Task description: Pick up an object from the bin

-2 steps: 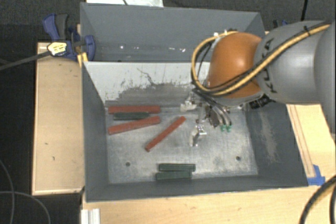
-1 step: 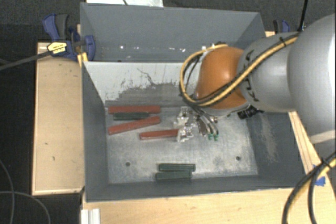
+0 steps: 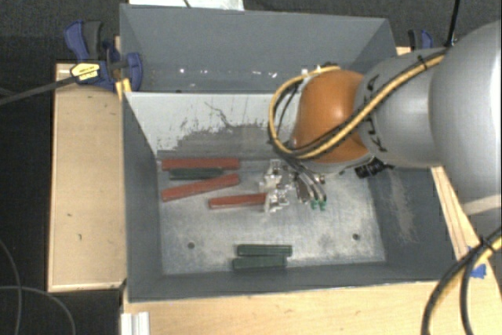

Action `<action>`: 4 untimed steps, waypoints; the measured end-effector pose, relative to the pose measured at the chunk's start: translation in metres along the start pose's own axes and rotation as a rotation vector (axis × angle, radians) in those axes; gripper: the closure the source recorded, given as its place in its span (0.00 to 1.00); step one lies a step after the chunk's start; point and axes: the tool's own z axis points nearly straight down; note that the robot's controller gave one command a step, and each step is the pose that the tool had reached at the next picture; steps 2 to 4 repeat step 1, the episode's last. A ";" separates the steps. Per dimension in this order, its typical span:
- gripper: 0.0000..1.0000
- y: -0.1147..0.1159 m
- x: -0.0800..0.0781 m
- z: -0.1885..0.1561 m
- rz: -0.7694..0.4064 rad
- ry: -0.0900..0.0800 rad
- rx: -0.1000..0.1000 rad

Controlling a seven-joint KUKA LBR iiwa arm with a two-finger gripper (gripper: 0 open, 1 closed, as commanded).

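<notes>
Gripper (image 3: 290, 194) is low over the bin floor, mid-bin, a bit right of centre. Can't tell if it's spread or closed: too much metal clutter at the tip.

Its left edge sits at the right end of the nearest red-brown bar (image 3: 234, 202), touching or just beside, can't say which. No object visibly gripped.

Further left: second red-brown bar (image 3: 200, 189), tilted, just above the first. Above that, a red bar on a dark green one (image 3: 200, 164) near the back wall. Two dark green bars (image 3: 263, 256) lie side by side near the front wall, well apart from the gripper.

Orange wrist cover (image 3: 325, 118) and cables sit above the tip. Grey bin (image 3: 251, 51) otherwise bare.

My read: approach/descent step, with the nearest red-brown bar the likely target. Nothing lifted yet.

Next move needs the tip straddling the bar across its narrow width, then close and lift straight up. Risk: an end grab lets the bar pivot or slip.
</notes>
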 end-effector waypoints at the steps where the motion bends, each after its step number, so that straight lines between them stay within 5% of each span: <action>1: 1.00 0.007 -0.016 -0.202 -0.109 0.014 0.002; 4: 1.00 0.007 -0.016 -0.202 -0.109 0.014 0.002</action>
